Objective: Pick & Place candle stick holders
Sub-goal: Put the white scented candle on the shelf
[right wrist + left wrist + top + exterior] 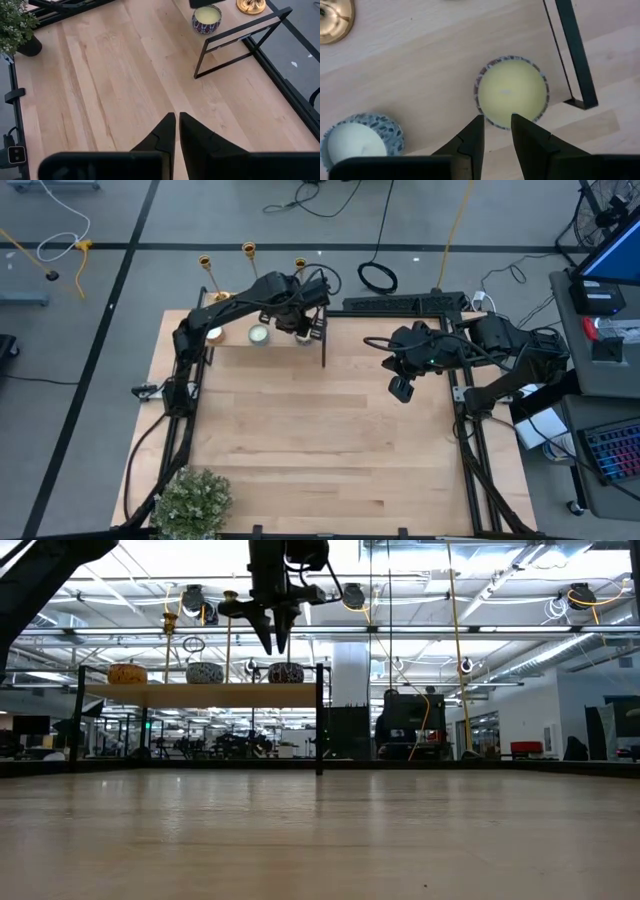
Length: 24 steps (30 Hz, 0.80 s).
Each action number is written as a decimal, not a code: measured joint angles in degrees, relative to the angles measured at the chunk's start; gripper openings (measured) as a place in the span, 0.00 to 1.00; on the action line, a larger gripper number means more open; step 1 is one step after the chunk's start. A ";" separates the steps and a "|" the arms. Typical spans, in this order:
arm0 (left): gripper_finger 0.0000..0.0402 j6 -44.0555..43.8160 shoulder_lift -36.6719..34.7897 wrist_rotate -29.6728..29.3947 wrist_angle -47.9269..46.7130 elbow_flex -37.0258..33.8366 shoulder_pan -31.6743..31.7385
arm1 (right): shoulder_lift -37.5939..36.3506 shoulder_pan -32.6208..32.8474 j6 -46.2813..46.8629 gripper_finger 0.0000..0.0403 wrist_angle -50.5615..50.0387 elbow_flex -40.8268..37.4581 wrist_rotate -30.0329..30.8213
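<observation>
Three gold candle stick holders stand in a row along the back of a raised wooden shelf at the table's far left; one round base shows in the left wrist view. My left gripper hangs above the shelf's right end, pointing down over a yellow candle. Its fingers stand slightly apart with nothing between them. My right gripper waits shut in the air over the table's right half, holding nothing.
A white candle and a pale one also sit on the shelf. The shelf's black frame leg stands close to my left gripper. A potted plant sits at the near left corner. Bare wood fills the table's middle.
</observation>
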 joint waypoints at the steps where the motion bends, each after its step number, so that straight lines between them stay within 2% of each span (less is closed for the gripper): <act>1: 0.26 0.22 0.00 0.57 0.04 0.00 0.34 | 0.00 0.00 0.00 0.04 0.00 0.00 0.00; 24: 0.26 1.01 0.83 3.16 -0.27 0.00 1.97 | 0.00 0.00 0.06 0.04 0.04 0.00 0.00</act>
